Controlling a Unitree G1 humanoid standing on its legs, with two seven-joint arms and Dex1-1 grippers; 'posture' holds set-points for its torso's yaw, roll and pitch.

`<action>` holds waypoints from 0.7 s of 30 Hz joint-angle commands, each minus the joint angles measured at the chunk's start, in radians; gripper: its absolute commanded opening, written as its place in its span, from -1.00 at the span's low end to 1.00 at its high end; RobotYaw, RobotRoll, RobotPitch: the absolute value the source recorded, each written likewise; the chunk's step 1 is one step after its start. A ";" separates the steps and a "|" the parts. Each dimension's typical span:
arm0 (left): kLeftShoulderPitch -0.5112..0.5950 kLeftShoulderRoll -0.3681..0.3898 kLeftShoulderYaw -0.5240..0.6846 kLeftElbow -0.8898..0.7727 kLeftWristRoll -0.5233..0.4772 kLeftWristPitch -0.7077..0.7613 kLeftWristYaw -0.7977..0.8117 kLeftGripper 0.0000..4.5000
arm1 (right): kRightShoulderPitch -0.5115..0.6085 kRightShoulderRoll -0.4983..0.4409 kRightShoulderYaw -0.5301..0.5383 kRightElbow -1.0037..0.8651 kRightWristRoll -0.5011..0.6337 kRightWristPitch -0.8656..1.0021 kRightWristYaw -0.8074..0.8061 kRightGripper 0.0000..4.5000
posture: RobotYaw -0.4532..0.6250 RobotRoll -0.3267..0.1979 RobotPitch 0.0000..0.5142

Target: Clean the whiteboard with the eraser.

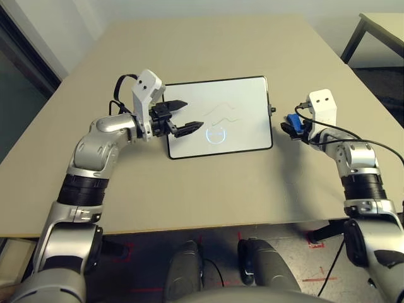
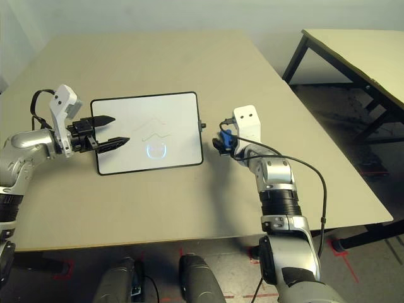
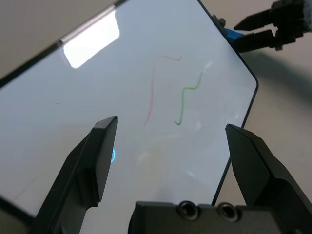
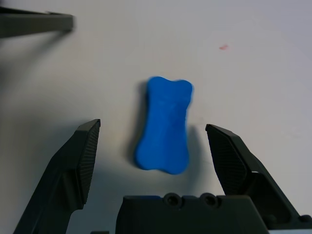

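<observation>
**Eraser between spread right fingers, not gripped**

The eraser (image 4: 163,126) is lying flat on the tabletop (image 1: 208,196) just beside the right edge of the whiteboard (image 1: 243,136). The right gripper (image 4: 153,141) is hovering over it, fingers spread either side. The left gripper (image 1: 183,117) is hanging over the board's left part, fingers spread.

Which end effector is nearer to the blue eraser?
Right. The right end effector hovers open directly over the eraser, fingers on either side. The left end effector is across the whiteboard, over its far side.
</observation>
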 commanded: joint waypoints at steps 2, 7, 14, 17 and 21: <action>-0.009 -0.030 -0.031 -0.014 0.012 0.007 -0.015 1.00 | 0.000 0.006 -0.006 0.022 -0.012 -0.015 -0.012 0.99 | -0.23 0.25 -0.60; -0.012 -0.042 -0.041 -0.016 0.020 0.005 -0.022 1.00 | -0.004 0.017 -0.019 0.018 -0.004 -0.012 -0.023 0.75 | -0.25 0.25 -0.58; -0.009 -0.040 -0.040 -0.022 0.022 0.007 -0.031 1.00 | 0.001 0.022 -0.012 0.017 -0.006 -0.004 -0.024 -0.22 | -0.25 0.25 -0.59; -0.009 -0.038 -0.039 -0.025 0.022 0.009 -0.032 1.00 | 0.002 0.022 -0.011 0.026 -0.009 -0.011 -0.022 -0.58 | -0.25 0.25 -0.59; -0.009 -0.035 -0.035 -0.037 0.020 0.019 -0.032 1.00 | 0.001 0.019 -0.009 0.041 -0.013 -0.013 -0.020 -0.91 | -0.24 0.25 -0.60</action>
